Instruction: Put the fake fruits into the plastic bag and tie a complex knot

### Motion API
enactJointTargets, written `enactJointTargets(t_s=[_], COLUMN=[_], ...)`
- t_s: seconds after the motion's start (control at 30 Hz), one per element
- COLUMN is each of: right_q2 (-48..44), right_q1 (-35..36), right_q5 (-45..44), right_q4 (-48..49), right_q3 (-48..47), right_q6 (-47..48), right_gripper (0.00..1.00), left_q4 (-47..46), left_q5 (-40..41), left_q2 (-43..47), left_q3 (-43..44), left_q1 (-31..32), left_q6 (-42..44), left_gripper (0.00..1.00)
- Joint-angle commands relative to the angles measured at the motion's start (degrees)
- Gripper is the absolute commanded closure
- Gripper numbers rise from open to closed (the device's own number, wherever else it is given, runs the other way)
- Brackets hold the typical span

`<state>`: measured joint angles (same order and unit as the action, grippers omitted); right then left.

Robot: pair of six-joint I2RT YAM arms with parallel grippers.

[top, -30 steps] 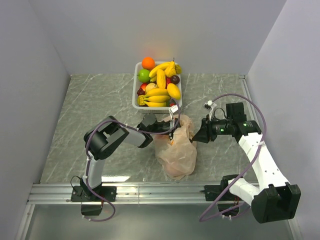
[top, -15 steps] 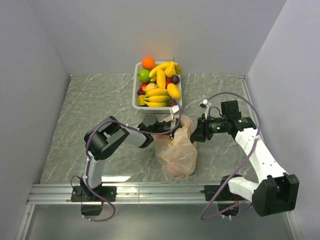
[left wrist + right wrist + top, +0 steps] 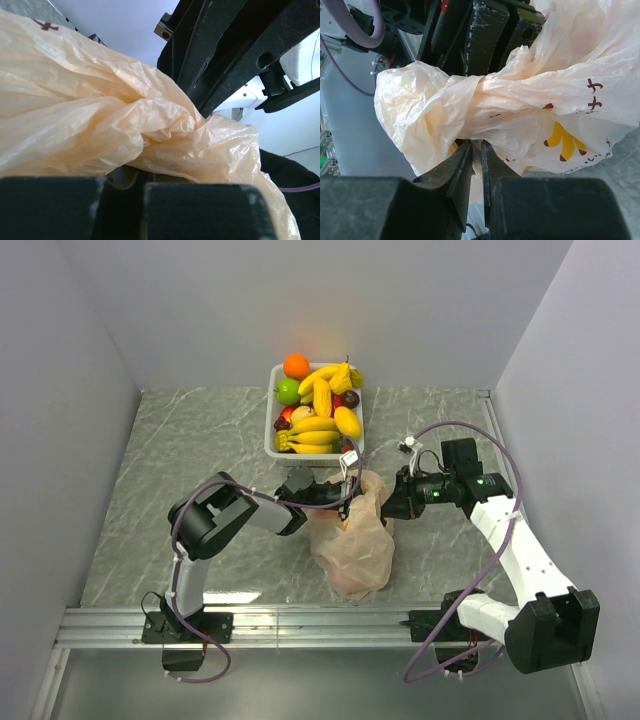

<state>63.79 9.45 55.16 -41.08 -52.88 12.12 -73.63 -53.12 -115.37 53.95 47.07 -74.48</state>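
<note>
Right wrist view: the right gripper (image 3: 476, 155) has its fingers pressed almost together on a thin fold of the plastic bag (image 3: 530, 95), so it appears clamped on the film just under the gathered neck. Directly above, that neck is gathered into a loose bunch (image 3: 480, 92) whose long axis runs across the view, left to right, and dark fingers of the other arm stand just behind it. In the left wrist view, the left gripper (image 3: 125, 182) has bunched plastic lying across over its fingertips and looks closed on it.

From the top external view, the two grippers face each other across the bag's far end, the neck lying between them. The bag's body stretches away toward the arm bases, flat on the counter (image 3: 200, 440), mouth end pointing at the tray (image 3: 270, 435). Most fake fruits (image 3: 315, 405) sit heaped there. Whether a knot is formed cannot be told.
</note>
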Motion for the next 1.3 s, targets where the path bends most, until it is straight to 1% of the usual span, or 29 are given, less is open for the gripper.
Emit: enactJointTargets(t_s=[0.0,0.07,0.1,0.17,0.2,0.23,0.27,0.33,0.37,0.43,0.47,0.53,0.57,0.6,0.63,0.67,0.7,0.73,0.77,0.8,0.87,0.93,0.97,1.03,1.07,1.13,1.17,1.27], right_q2=[-1.6,-1.9,-1.9,-1.7,-1.6,-1.4,-1.1,-0.7,-0.6,-0.3,-0.2,0.1,0.2,0.4,0.8,1.3,1.6,2.4,2.7,2.9,3.0,2.8,2.8,2.8,2.7,2.4,2.4,2.2], right_q1=[-0.7,-0.9,-1.1,-1.3,-1.5,-1.5,-1.5,-1.9,-2.0,-2.1,-2.1,-2.2,-2.2,-2.2,-2.2,-2.2,-2.2,-2.2,-2.2,-2.2,-2.2,-2.3,-2.2,-2.2,-2.2,-2.1,-2.1,-1.5], right_q5=[1.0,0.7,0.7,0.9,1.2,1.6,2.0,3.1,4.2,5.2,7.1,8.8,10.0,10.5,10.6,10.8,11.2,11.3,11.3,11.5,11.6,12.0,12.0,12.0,11.9,11.6,11.4,11.5], right_q4=[0.8,1.1,0.8,1.2,1.2,1.4,1.5,2.1,2.8,4.9,5.7,8.8,11.0,11.9,11.9,11.8,11.2,10.4,9.8,9.2,8.4,9.1,9.3,10.8,11.4,12.3,12.4,12.8], right_q3=[-2.6,-2.3,-2.4,-2.3,-2.3,-2.3,-2.2,-2.1,-1.5,-0.6,-0.4,0.3,1.0,1.1,0.9,0.6,0.3,-0.2,-0.9,-1.0,-1.3,-0.9,-0.4,0.3,0.5,0.8,1.0,1.5], right_q6=[1.1,1.2,2.2,2.6,3.2,3.3,3.3,3.7,3.1,2.6,1.9,1.1,0.1,-0.4,-0.5,-0.4,0.0,0.8,1.7,1.9,2.6,1.9,1.3,0.3,-0.8,-1.1,-1.4,-1.8], right_gripper=[1.00,1.00,1.00,1.00,1.00,1.00,1.00,1.00,1.00,1.00,1.00,1.00,1.00,1.00,1.00,1.00,1.00,1.00,1.00,1.00,1.00,1.00,1.00,1.00,1.00,1.00,1.00,1.00], left_q4=[-19.9,-18.1,-16.7,-13.2,-12.2,-9.4,-7.7,-3.7,1.2,7.2,14.5,23.8,35.5,41.0,47.7,53.3,64.4,68.6,72.6,80.7,84.9,85.8,85.9,85.1,84.6,82.6,80.6,78.1], left_q5=[-0.7,-0.7,-0.6,-0.5,-0.7,-0.9,-1.2,-2.1,-2.3,-3.6,-3.7,-4.1,-4.4,-4.5,-4.6,-4.4,-3.9,-4.5,-4.6,-4.7,-4.7,-1.0,0.5,4.7,5.6,7.8,10.5,14.0], left_q2=[1.6,2.9,3.5,5.4,6.1,6.9,8.7,10.9,13.1,15.6,18.3,21.4,24.5,25.9,28.7,30.1,31.5,32.7,34.8,35.6,37.7,38.8,38.9,38.4,38.0,37.8,37.6,36.6], left_q3=[0.2,-0.9,-1.2,-2.7,-3.1,-4.4,-5.0,-6.7,-7.2,-7.9,-8.1,-7.9,-7.6,-7.1,-6.0,-5.4,-4.9,-4.0,-3.5,-3.0,-1.6,-0.5,0.1,1.8,2.1,2.5,2.6,3.6], left_q1=[-0.1,-0.7,-0.9,-1.7,-2.1,-2.5,-3.5,-4.6,-5.7,-7.3,-8.0,-9.4,-11.0,-11.9,-13.8,-14.6,-15.3,-15.9,-16.7,-16.7,-16.4,-15.3,-13.3,-11.1,-9.4,-7.8,-6.2,-3.9], left_q6=[2.1,3.7,4.5,6.5,7.2,8.1,10.1,12.9,16.2,20.0,24.4,30.1,36.8,40.7,49.4,54.3,59.3,63.9,71.8,76.5,84.3,85.7,87.4,87.7,87.7,87.5,87.1,86.4], left_gripper=[0.92,0.84,0.79,0.73,0.68,0.66,0.61,0.57,0.56,0.55,0.54,0.53,0.52,0.52,0.52,0.52,0.51,0.51,0.51,0.51,0.50,0.49,0.48,0.48,0.48,0.48,0.47,0.46])
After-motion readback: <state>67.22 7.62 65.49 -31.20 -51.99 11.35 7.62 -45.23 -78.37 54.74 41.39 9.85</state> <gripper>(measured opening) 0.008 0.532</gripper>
